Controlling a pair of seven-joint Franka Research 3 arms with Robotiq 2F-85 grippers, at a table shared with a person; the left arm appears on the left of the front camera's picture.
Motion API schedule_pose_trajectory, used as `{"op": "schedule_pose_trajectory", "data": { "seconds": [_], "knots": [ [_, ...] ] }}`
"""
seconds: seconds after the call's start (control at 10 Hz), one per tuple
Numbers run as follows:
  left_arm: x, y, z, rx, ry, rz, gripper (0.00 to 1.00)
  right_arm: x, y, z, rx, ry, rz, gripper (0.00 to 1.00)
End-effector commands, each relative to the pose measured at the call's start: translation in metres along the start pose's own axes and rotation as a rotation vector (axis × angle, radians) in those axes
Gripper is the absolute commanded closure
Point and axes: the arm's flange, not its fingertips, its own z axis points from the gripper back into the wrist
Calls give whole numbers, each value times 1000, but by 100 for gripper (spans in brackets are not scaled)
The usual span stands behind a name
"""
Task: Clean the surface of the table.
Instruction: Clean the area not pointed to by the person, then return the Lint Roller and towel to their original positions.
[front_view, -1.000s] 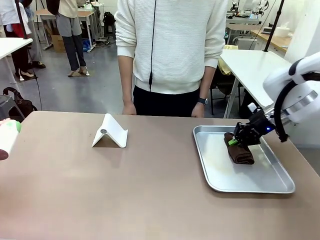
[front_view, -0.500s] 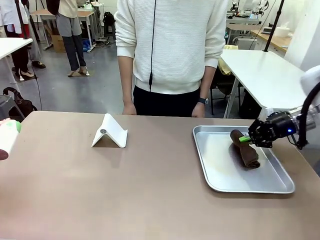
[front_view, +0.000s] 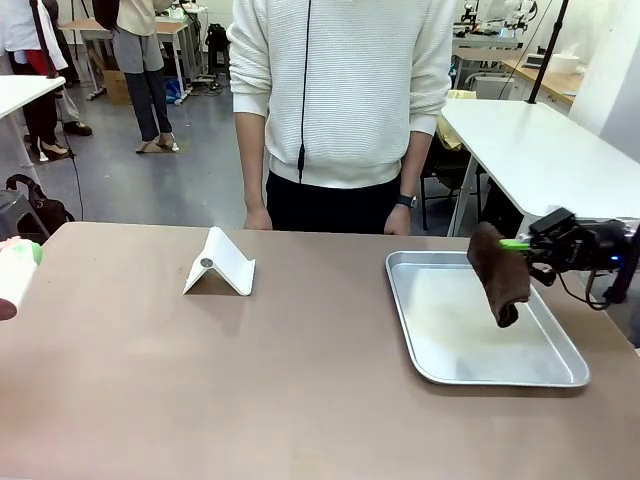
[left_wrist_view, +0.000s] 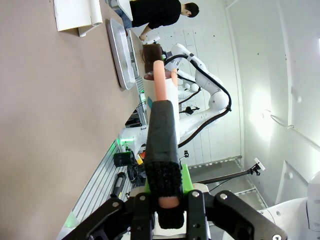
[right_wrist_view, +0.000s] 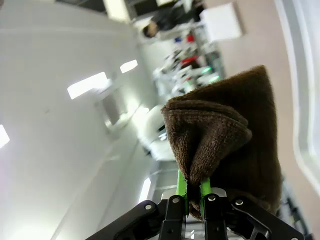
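The right claw (front_view: 518, 245) is pinched shut on the top fold of a brown cloth (front_view: 500, 272), its two green pads almost meeting around the fabric, as the right wrist view shows close up (right_wrist_view: 192, 191). The cloth (right_wrist_view: 225, 135) hangs from the claw toward 7 o'clock in the front view, clear of the silver tray (front_view: 450, 335) beneath it. The brown surface (front_view: 250, 380) lies below and out toward 9 o'clock from this claw. The tray sits on it at the 3 o'clock side

The left claw (left_wrist_view: 164, 187) is clamped shut on a tool (left_wrist_view: 162, 135) with a rough black grip and a pink stem. What the tool is cannot be made out. The surface (left_wrist_view: 50, 125) runs along 9 o'clock in the left wrist view. In the front view a white and green shape is cut off at the 9 o'clock edge

A white folded stand (front_view: 220, 263) rests on the surface toward 11 o'clock of its middle, well apart from the tray. A person (front_view: 340, 100) stands at the far edge at 12 o'clock, with both hands low at that edge. From the stand round to 6 o'clock, and between stand and tray, the surface is bare. The tray's right rim lies near the surface's 3 o'clock edge. The surface's near edge is cut off by the frame
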Motion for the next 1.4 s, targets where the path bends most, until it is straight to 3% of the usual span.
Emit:
{"op": "schedule_pose_trajectory", "data": {
  "seconds": [0.0, 0.3, 0.6, 0.7, 1.3],
  "knots": [
    [-1, -4, -1, -8, -2, -1, 78, -28, 6, 17, 131, 68, -14, 100],
    [-1, -4, -1, -8, -2, -1, 78, -63, 10, 49, 78, -22, 43, 100],
    [-1, -4, -1, -8, -2, -1, 78, -74, 6, 67, 42, -129, 92, 100],
    [-1, -4, -1, -8, -2, -1, 78, -65, 11, 72, 80, -59, 18, 100],
    [-1, -4, -1, -8, -2, -1, 78, -65, 11, 72, 80, -59, 18, 100]
  ]
}}
